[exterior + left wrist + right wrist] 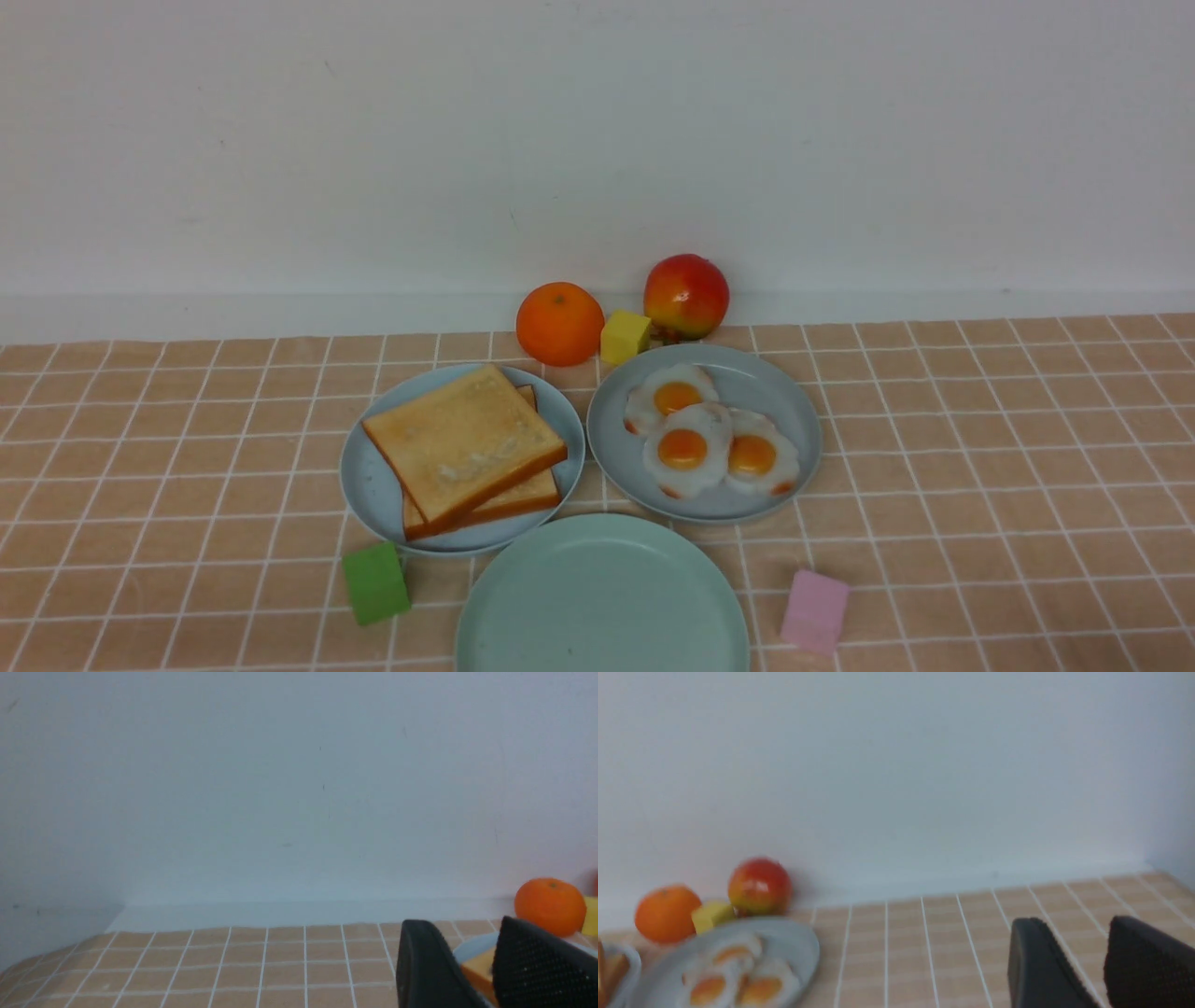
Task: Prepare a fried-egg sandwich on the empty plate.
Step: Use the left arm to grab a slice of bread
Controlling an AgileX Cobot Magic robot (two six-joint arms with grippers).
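One pale mint-green plate (602, 597), nearest, bears no food. Behind it to the left, two toast slices (464, 439) lie overlapped on a light blue plate (359, 485); behind it to the right, three fried eggs (682, 450) occupy a grey-blue plate (794, 401). Left claw (460, 963) and right claw (1078, 961) both stand open, holding nothing. Assessment: assembly not begun; the next move likely calls for the left claw to grip the upper slice alone by its crust.

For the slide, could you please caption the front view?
Toast and fried eggs wait on separate plates behind an empty green plate.
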